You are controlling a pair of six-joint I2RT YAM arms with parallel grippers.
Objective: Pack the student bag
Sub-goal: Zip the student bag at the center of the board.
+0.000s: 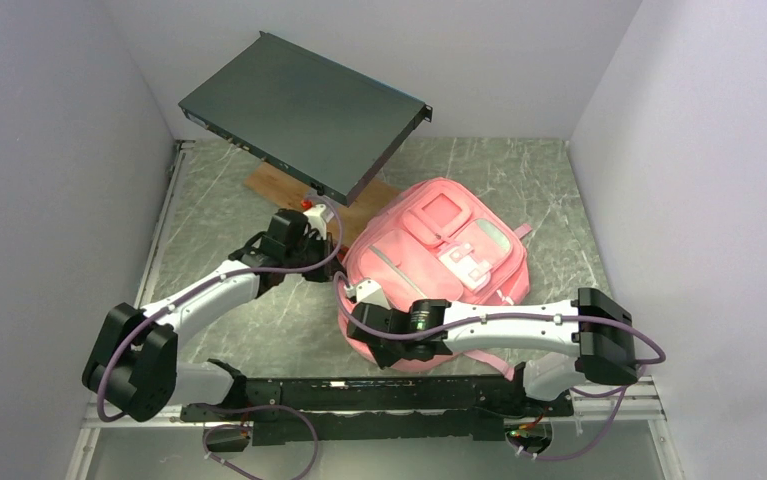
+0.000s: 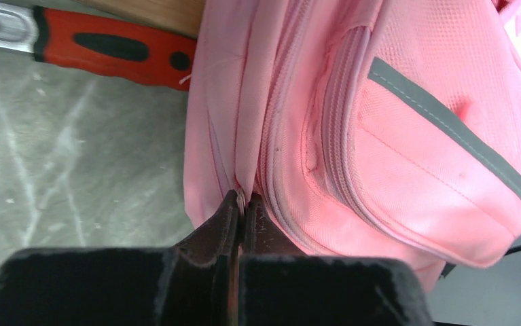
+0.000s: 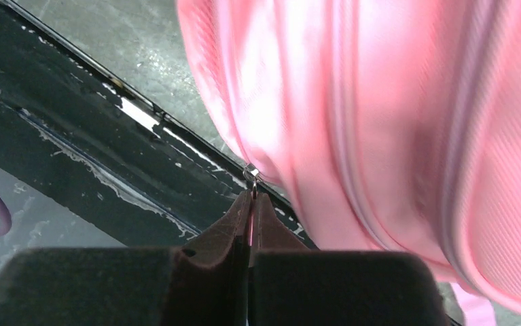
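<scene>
Grey-green marbled surface [image 1: 289, 330] carries large soft pink fabric backpack [image 1: 439, 250], lying flat centre-right with front pockets up.

Left claw [image 2: 240, 204] pinched shut on small metal zip pull at backpack's side zip.

Right claw [image 3: 250, 197] clamped on small metal-ringed zip pull [image 3: 250, 174] at near edge, probably so zip slides along backpack, opening it for packing.

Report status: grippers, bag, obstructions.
Left gripper shut on zip pull. Right gripper shut on second zip pull. Student bag lying front up. Red-handled tool beside it, not blocking.
</scene>
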